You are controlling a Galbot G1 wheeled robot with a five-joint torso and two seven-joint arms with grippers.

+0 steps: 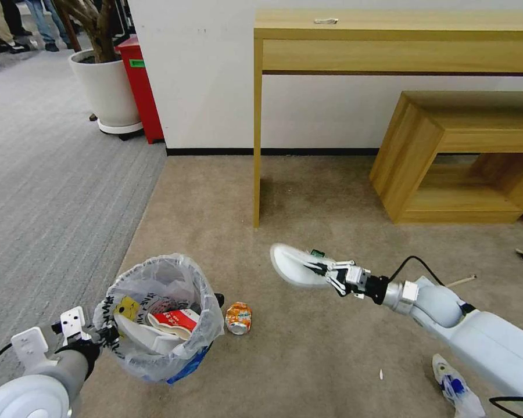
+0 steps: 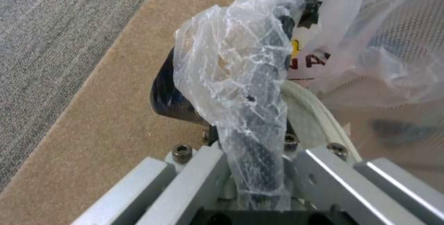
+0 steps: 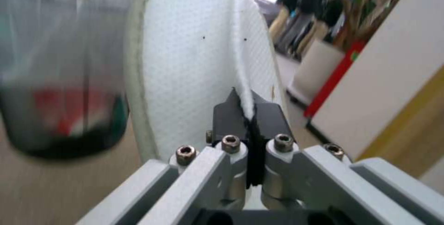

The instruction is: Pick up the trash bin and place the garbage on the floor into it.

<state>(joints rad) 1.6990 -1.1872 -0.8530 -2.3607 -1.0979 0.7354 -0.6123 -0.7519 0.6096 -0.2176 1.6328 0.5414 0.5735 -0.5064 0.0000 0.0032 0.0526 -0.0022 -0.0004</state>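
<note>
The left gripper [image 1: 107, 335] is clamped on the rim of the small round black trash bin [image 1: 160, 316] with its crinkled translucent plastic liner, and the left wrist view has the liner [image 2: 233, 89] bunched right between the closed jaws. The bin sits at the near left of the beige short-pile carpet floor [image 1: 308, 348], close to the edge where the grey ribbed carpet [image 1: 52, 191] begins. Inside it: a white slipper [image 1: 139, 337] and a red packet [image 1: 177, 319].

Over to the right gripper [image 1: 322, 271]: pinched tight on the cloth edge of a second white slipper [image 1: 296, 266], held out over the carpet, to the right of the bin and well apart from it. The right wrist view shows the black fingertips [image 3: 270, 121] squeezed on the slipper's white cloth edge [image 3: 185, 62].

A crushed orange can [image 1: 239, 317] lies on the floor just beside the bin's right side. Near the carpet's near right edge rests a clear crumpled bottle [image 1: 454, 386] with a blue patch, beside the right arm. A thin wooden stick [image 1: 461, 281] lies farther back. A light wooden desk [image 1: 389, 40] and low wooden shelf [image 1: 447, 157] stand at the far wall.
</note>
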